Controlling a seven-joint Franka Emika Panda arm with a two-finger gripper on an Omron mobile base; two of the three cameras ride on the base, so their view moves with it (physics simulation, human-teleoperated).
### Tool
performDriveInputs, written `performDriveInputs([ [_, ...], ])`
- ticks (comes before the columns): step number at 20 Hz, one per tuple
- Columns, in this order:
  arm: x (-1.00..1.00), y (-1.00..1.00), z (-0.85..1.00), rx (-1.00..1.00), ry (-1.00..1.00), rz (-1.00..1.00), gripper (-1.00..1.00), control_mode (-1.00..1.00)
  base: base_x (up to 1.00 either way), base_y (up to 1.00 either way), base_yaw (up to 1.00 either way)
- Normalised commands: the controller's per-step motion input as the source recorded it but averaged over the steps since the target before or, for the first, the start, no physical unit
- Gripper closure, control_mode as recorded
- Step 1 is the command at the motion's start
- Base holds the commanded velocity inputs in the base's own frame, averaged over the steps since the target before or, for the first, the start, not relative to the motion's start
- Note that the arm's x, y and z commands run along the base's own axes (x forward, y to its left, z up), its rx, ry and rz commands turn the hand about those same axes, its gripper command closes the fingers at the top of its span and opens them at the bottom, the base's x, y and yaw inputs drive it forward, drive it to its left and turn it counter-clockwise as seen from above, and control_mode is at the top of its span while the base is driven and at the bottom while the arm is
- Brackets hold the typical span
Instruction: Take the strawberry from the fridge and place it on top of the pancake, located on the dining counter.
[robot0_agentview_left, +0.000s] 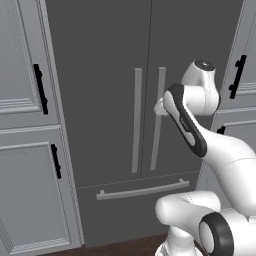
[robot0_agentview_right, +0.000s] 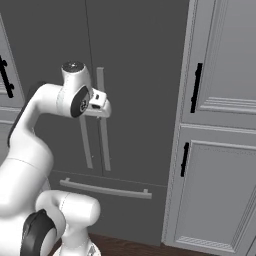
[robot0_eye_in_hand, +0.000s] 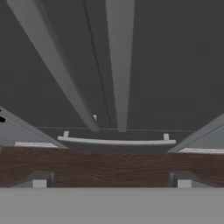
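Note:
The fridge (robot0_agentview_left: 100, 75) (robot0_agentview_right: 135, 60) (robot0_eye_in_hand: 175, 65) stands straight ahead with both doors shut, so the strawberry is hidden. The pancake and the dining counter are out of view. My gripper (robot0_agentview_left: 160, 106) (robot0_agentview_right: 100, 105) hovers close in front of the right door's pale bar handle (robot0_agentview_left: 159, 135) (robot0_agentview_right: 103, 145), at about its upper third. In the hand view the two fingertips (robot0_eye_in_hand: 39, 180) stand far apart with nothing between them, so the gripper (robot0_eye_in_hand: 111, 181) is open. It looks down along both bar handles (robot0_eye_in_hand: 119, 65) to the drawer handle (robot0_eye_in_hand: 116, 141).
Light grey panelled cabinets with black handles flank the fridge on the left (robot0_agentview_left: 25, 150) and on the right (robot0_agentview_right: 220, 150). A bottom drawer with a horizontal bar (robot0_agentview_left: 142, 190) (robot0_agentview_right: 105, 189) sits under the doors. Dark wood floor (robot0_agentview_left: 125, 247) runs below.

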Motion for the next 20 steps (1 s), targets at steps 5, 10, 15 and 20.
performDriveInputs([
  [5, 0.33, 0.0, -0.03, 0.0, -0.09, 0.0, -1.0, -1.0, 0.0, 0.0, 0.0],
  [10, 0.37, -0.1, -0.04, 0.0, -0.02, 0.0, -1.0, -1.0, 0.0, 0.0, 0.0],
  [15, 0.46, -0.02, -0.17, -0.01, -0.08, 0.0, -1.0, -1.0, 0.0, 0.0, 0.0],
  [20, 0.61, -0.01, -0.14, -0.01, -0.01, -0.02, -1.0, -1.0, 0.0, 0.0, 0.0],
])
